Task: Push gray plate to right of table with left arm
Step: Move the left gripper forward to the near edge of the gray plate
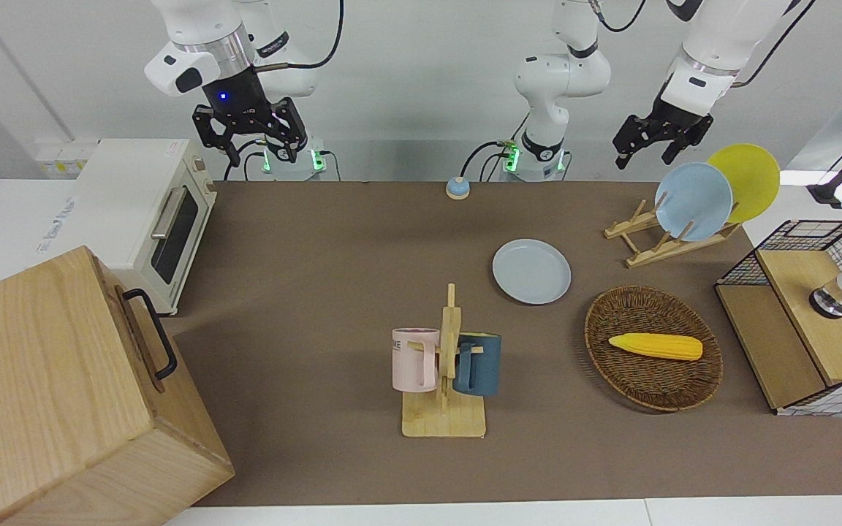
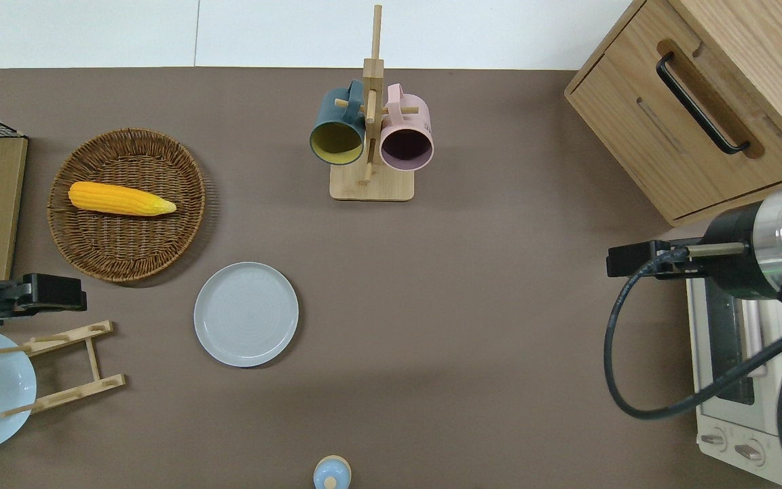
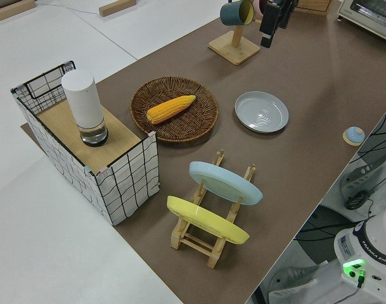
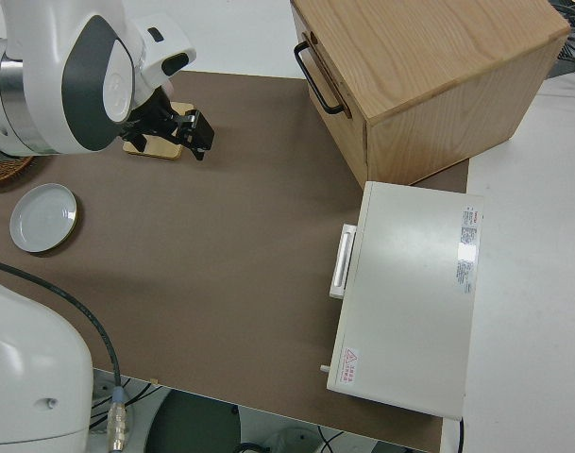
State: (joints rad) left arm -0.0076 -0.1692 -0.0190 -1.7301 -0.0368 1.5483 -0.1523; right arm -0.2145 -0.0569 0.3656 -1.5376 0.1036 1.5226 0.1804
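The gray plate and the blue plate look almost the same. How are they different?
The gray plate is pale gray; the blue plate is brighter sky blue. The gray plate lies flat on the table; the blue plate stands tilted in a wooden rack. The gray plate lies alone; the blue plate has a yellow plate beside it. Both are round, plain and empty.

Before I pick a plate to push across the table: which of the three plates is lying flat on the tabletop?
The gray plate, flat on the table near the wicker basket. The sky-blue plate and yellow plate stand tilted in the wooden rack.
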